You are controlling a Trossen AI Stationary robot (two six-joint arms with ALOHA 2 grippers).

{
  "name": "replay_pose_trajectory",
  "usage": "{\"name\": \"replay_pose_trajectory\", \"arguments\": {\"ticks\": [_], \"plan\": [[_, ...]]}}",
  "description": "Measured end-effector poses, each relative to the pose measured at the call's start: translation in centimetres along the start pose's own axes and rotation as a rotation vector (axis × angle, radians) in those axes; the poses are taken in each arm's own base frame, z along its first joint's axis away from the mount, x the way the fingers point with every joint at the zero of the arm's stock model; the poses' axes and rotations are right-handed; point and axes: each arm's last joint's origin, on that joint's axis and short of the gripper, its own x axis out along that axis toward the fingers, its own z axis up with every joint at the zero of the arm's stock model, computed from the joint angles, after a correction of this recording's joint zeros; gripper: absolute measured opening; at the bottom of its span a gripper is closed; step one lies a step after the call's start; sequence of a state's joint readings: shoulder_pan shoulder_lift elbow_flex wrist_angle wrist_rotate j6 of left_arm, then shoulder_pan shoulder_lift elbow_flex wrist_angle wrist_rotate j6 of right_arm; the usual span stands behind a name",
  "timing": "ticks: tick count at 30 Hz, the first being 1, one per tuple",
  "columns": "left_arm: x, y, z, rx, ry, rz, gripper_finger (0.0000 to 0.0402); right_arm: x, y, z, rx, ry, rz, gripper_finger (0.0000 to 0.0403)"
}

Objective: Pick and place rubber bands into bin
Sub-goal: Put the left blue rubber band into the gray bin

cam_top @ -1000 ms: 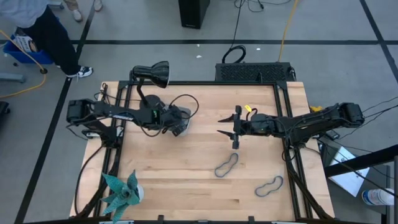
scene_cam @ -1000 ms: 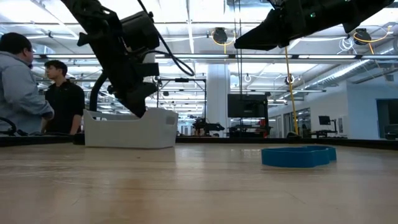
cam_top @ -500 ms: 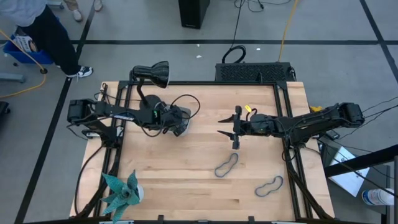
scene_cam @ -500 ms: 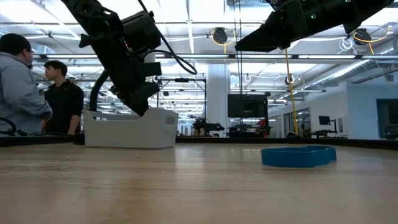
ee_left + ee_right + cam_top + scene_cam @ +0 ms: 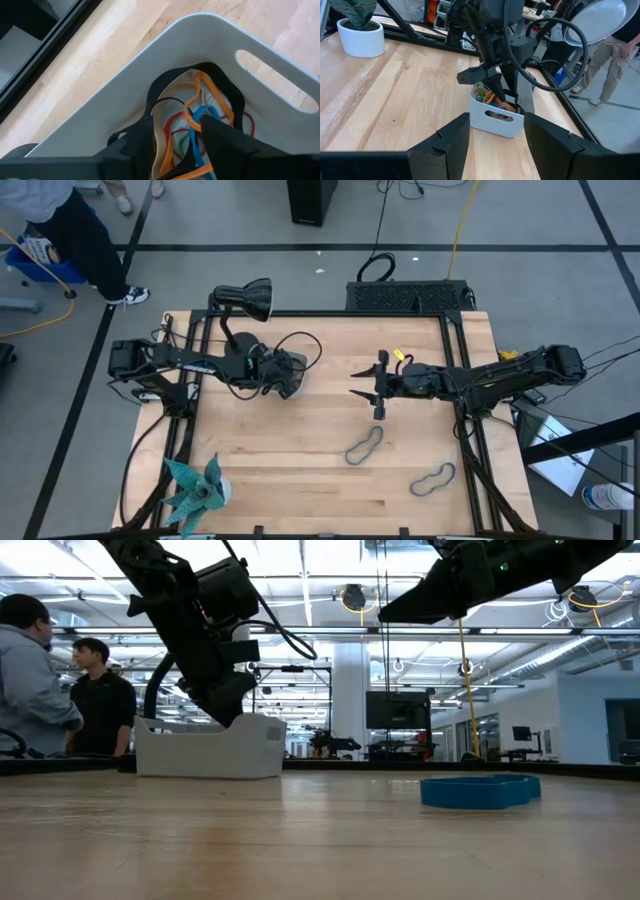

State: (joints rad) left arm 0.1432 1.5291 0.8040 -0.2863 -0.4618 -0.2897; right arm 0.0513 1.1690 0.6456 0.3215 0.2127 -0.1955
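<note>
The bin (image 5: 297, 367) stands on the table left of centre, a pale tray that also shows in the low view (image 5: 205, 748). Inside lie several rubber bands (image 5: 200, 100): black, orange, red and blue. My left gripper (image 5: 175, 145) hangs open just above the bin's inside, and a blue band (image 5: 201, 116) runs between its fingers. My right gripper (image 5: 352, 382) hovers open above the table's middle, pointing toward the bin (image 5: 495, 117). Two more rubber bands lie flat on the wood, one near centre (image 5: 364, 445) and one toward the near right (image 5: 433, 479). My left gripper stands open over the heap of bands in the bin, fingers coming from above. The blue band's upper loop (image 5: 199, 112) lies close beside one finger (image 5: 220, 140). Whether the finger touches it, I cannot tell.
A black desk lamp (image 5: 250, 297) stands at the far left corner, with a black cable loop (image 5: 300, 345) by the bin. A potted plant (image 5: 195, 490) sits at the near left corner. Two people (image 5: 60, 690) stand beyond the table's left side.
</note>
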Motion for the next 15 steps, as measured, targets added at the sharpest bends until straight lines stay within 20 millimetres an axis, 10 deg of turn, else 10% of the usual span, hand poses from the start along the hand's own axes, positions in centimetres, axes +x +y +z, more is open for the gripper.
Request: {"name": "replay_pose_trajectory", "arguments": {"ticks": [15], "plan": [[-4.7, 0.8, 1.8, -0.013, -0.180, -0.171, 0.0202, -0.1, 0.4, -1.2, -0.057, 0.115, 0.076, 0.0176]]}}
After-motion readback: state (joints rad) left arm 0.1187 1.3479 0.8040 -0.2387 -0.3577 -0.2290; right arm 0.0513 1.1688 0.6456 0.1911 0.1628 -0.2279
